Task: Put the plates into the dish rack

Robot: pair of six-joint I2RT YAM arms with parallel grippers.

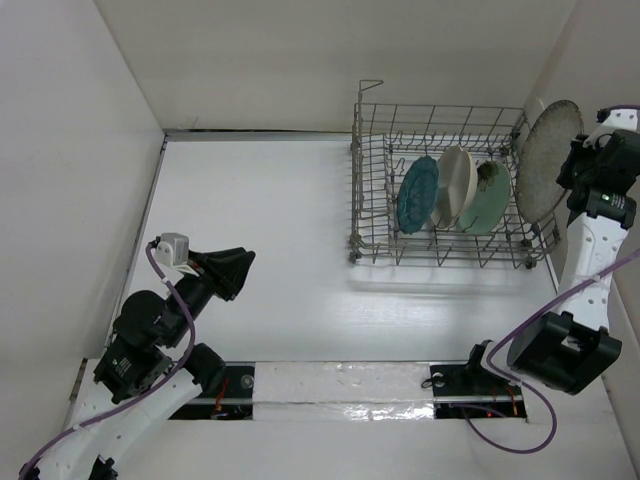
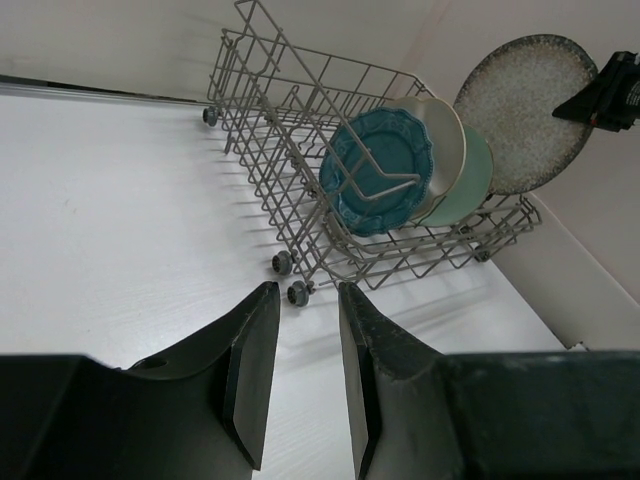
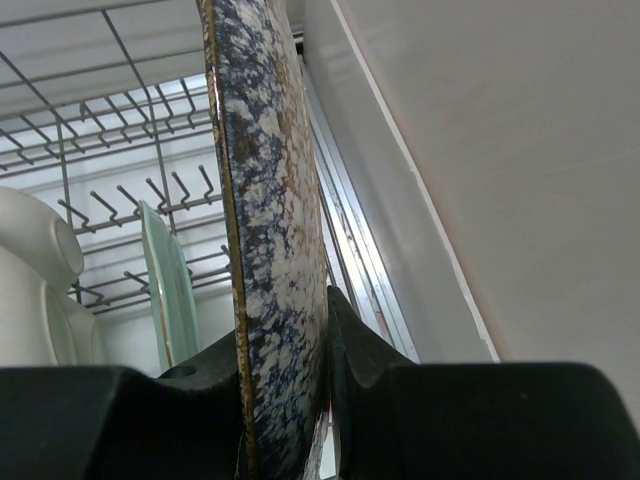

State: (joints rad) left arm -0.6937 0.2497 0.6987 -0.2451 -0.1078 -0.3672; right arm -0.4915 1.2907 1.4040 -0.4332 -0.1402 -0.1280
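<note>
The speckled plate [image 3: 275,200] is clamped by its rim between the fingers of the right gripper [image 3: 287,340] and is held on edge, raised at the right end of the dish rack [image 1: 440,108]; whether it hangs inside or just outside the end wires cannot be determined. Three plates are already seated upright between the tines: the teal plate [image 1: 417,195], the cream plate [image 1: 453,187] and the mint plate [image 1: 485,200]. The left gripper [image 2: 300,370] is parked over the table [image 1: 270,220], well apart from the rack, with its jaws parted and nothing between them. Several faults should be anticipated. The grip is taken on a narrow band of a large, glazed plate, so rotation or slippage may be caused by any abrupt motion. If the plate is lowered out of line with a free slot, the tall end wires may be struck and the rack shifted. If it is carried too far left, the mint plate may be knocked against its neighbours. The enclosure wall [image 3: 480,150] lies near the wrist, so clearance on that side is limited.
</note>
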